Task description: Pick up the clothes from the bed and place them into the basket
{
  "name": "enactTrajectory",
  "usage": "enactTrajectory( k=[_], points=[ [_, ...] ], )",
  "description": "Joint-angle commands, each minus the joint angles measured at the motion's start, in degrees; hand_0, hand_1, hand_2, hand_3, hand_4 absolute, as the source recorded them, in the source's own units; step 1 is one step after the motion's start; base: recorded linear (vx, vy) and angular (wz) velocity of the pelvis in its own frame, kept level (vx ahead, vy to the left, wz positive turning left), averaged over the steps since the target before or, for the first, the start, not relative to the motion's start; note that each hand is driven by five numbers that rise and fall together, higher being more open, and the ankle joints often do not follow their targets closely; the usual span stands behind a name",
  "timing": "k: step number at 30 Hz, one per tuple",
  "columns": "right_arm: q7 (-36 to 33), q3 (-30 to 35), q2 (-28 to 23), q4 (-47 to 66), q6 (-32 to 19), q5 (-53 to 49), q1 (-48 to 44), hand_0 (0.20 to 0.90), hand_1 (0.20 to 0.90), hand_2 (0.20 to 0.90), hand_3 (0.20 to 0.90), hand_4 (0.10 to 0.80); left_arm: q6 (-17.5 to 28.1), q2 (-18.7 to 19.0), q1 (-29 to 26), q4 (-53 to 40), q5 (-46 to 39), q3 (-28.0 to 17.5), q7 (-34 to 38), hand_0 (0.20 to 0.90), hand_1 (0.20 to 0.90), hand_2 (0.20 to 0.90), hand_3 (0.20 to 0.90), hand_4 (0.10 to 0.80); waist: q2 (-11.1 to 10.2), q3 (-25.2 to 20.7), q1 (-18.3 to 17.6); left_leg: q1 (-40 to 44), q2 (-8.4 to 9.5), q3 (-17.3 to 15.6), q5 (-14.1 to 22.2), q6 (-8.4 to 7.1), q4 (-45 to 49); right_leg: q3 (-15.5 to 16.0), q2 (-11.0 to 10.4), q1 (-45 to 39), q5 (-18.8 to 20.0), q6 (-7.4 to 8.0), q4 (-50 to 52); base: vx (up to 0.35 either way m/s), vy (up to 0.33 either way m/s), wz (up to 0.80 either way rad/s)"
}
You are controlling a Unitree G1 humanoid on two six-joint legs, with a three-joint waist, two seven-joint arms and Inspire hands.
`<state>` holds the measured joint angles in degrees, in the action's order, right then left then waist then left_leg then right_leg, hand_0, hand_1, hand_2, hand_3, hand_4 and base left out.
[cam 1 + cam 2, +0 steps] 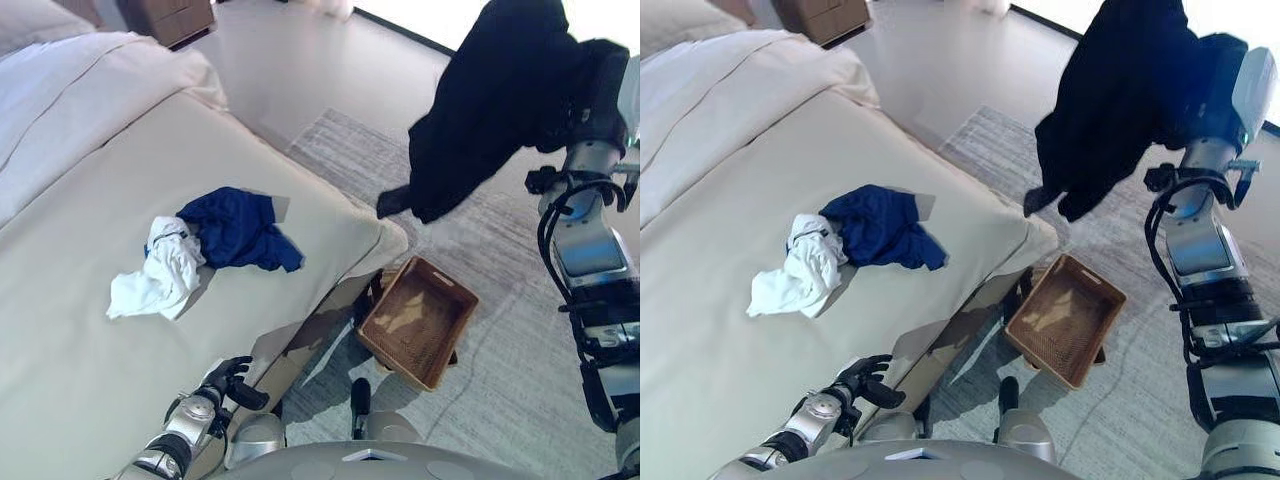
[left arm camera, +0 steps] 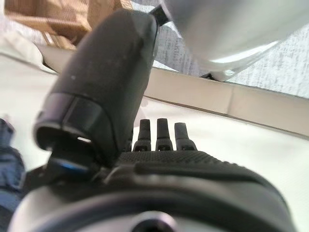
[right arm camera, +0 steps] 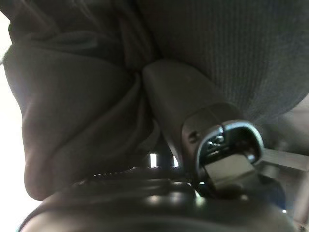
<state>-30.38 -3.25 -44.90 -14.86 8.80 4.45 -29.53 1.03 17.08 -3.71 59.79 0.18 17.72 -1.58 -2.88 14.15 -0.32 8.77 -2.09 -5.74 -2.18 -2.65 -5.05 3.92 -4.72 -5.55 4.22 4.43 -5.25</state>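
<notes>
My right hand is raised high at the right, shut on a black garment that hangs down over the rug, above and beyond the basket. In the right wrist view the thumb presses into the dark cloth. The brown woven basket stands empty on the floor beside the bed's corner. A dark blue garment and a white garment lie crumpled together on the beige bed. My left hand rests open and empty at the bed's near edge; it also shows in the left wrist view.
A grey rug lies under the basket. White bedding is piled at the bed's far left end. A wooden piece of furniture stands on the floor beyond the bed.
</notes>
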Motion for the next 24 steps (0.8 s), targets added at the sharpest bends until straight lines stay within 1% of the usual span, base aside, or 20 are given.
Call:
enactTrajectory(
  k=[1,2,3,8,13,16,17,19,21,23,24],
  points=[
    [-1.07,4.04,-4.8,-0.54,-4.32,4.15,-3.74,0.3,0.3,0.3,0.2,0.1,0.89,0.68,0.31,3.35,1.64,2.62,-0.25,0.9,0.9,0.9,0.9,0.8,-0.44,-7.05,0.31,-0.84,1.27,0.12,6.36,2.26,2.96,1.27,1.11,0.06,-4.37,-0.48,4.05,0.005,-0.105,-0.2],
    [-1.06,4.02,-4.76,-0.75,-4.22,4.26,-3.49,0.3,0.3,0.3,0.2,0.1,0.88,0.68,0.27,3.32,1.53,2.72,-0.24,0.9,0.9,0.9,0.9,0.8,-0.39,-7.02,0.24,-0.85,1.19,0.06,6.29,2.21,2.98,1.22,1.16,0.09,-4.33,-0.51,4.03,-0.021,-0.131,-0.22],
    [-1.36,4.0,-4.53,-2.13,-2.89,4.72,-2.58,0.3,0.3,0.3,0.2,0.1,1.2,0.61,0.18,3.24,1.51,3.02,-0.32,0.9,0.9,0.9,0.9,0.8,-0.13,-6.79,-0.1,-1.04,0.83,-0.21,6.04,2.02,3.14,1.11,1.36,0.26,-4.27,-0.66,3.96,-0.029,-0.109,-0.16],
    [-2.03,4.53,-3.79,-7.63,-3.02,3.06,-0.56,0.3,0.3,0.3,0.2,0.1,2.32,0.52,-0.31,2.57,0.55,4.05,-0.56,0.9,0.9,0.9,0.9,0.8,0.88,-5.54,-0.79,-2.11,-0.02,-0.45,5.25,1.29,3.64,0.87,1.74,1.07,-3.93,-0.9,3.82,-0.057,-0.125,-0.11],
    [-0.15,3.46,-3.71,-12.4,-1.93,2.03,-0.13,0.3,0.3,0.3,0.2,0.1,3.1,0.68,-1.5,2.23,-0.71,5.25,-0.46,0.9,0.9,0.9,0.9,0.8,2.25,-3.25,-1.55,-4.51,-0.56,0.23,4.37,0.35,4.97,1.18,1.76,3.32,-4.47,-1.48,5.65,-0.095,-0.092,-0.02],
    [0.47,1.85,-3.89,-15.24,-1.33,1.67,-1.44,0.3,0.3,0.3,0.2,0.1,3.71,0.49,-3.13,1.64,-2.44,6.1,0.19,0.9,0.9,0.9,0.9,0.8,3.32,-0.81,-2.08,-7.04,-0.49,1.0,3.92,-0.17,6.43,1.47,1.23,5.92,-5.19,-2.0,8.01,-0.175,-0.034,0.02],
    [0.18,1.1,-4.21,-16.99,-1.4,1.38,-2.59,0.3,0.3,0.3,0.2,0.1,4.21,0.45,-4.37,1.38,-3.6,6.62,0.39,0.9,0.9,0.9,0.9,0.8,4.02,0.93,-2.24,-8.63,-0.29,1.44,3.69,-0.4,7.39,1.6,0.8,7.49,-5.45,-2.24,9.34,-0.219,-0.023,0.0],
    [-0.38,0.21,-4.46,-18.61,-1.83,0.91,-3.7,0.3,0.3,0.3,0.2,0.1,4.83,0.14,-5.45,1.22,-4.55,7.0,0.7,0.9,0.9,0.9,0.9,0.8,4.84,2.5,-2.45,-10.09,-0.14,1.78,3.45,-0.58,8.26,1.77,0.51,8.98,-5.76,-2.5,10.57,-0.203,0.019,0.02],
    [-1.14,-1.62,-4.91,-20.96,-1.93,0.42,-6.02,0.3,0.3,0.3,0.2,0.1,6.29,-0.53,-7.19,0.55,-7.16,7.72,1.29,0.9,0.9,0.9,0.9,0.8,6.74,5.81,-2.78,-12.64,0.23,2.38,2.86,-0.88,9.47,1.87,0.1,11.81,-6.23,-3.03,12.55,-0.213,0.025,0.02],
    [-1.88,-2.86,-4.97,-21.7,-1.98,0.26,-7.46,0.3,0.3,0.3,0.2,0.1,7.28,-0.81,-7.79,-0.32,-8.51,7.95,1.55,0.9,0.9,0.9,0.9,0.8,7.8,7.69,-2.83,-14.42,0.44,2.77,2.52,-0.89,10.05,1.89,0.03,13.93,-6.42,-3.36,13.63,-0.149,-0.011,0.02],
    [-2.86,-3.37,-4.99,-21.87,-2.79,0.12,-8.05,0.3,0.3,0.3,0.2,0.1,7.58,-0.9,-8.0,-0.83,-8.99,8.04,1.59,0.9,0.9,0.9,0.9,0.8,8.23,8.49,-2.81,-15.31,0.51,2.92,2.34,-0.9,10.28,1.89,0.02,14.97,-6.45,-3.52,14.04,-0.12,-0.024,0.02]
  ],
)
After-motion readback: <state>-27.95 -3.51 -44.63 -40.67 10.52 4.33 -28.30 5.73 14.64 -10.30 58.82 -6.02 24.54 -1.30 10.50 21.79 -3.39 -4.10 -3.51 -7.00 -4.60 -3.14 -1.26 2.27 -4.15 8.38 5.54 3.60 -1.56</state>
